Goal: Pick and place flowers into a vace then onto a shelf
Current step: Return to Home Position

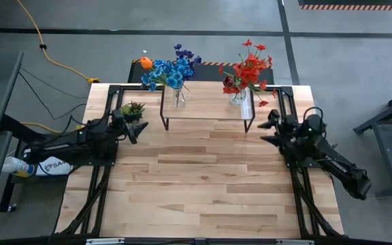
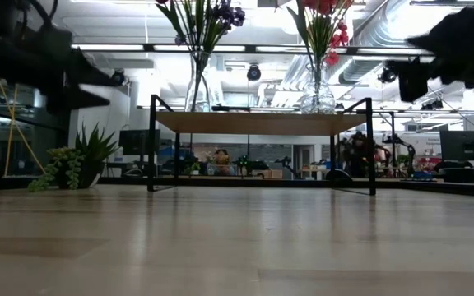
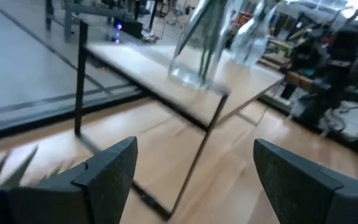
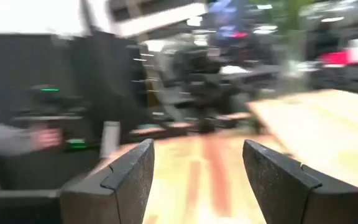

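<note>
My left fingers (image 1: 136, 131) hang spread and empty over the left side of the desk (image 1: 203, 184). My right fingers (image 1: 272, 127) hang the same way at its right. The flowers (image 1: 172, 71) stand in two clear vases (image 1: 179, 99) on the shelf (image 1: 209, 109), blue bunch left, red bunch right.

The shelf (image 1: 209, 107) stands at the far middle of the table (image 1: 203, 184), with flowers (image 1: 172, 71) in the left vase (image 1: 179, 99) and the right vase (image 1: 238, 98) on it, the small plant (image 1: 133, 109) just left of it, my left gripper (image 1: 140, 129) near that plant, and my right gripper (image 1: 267, 129) off the shelf's right end.
</note>
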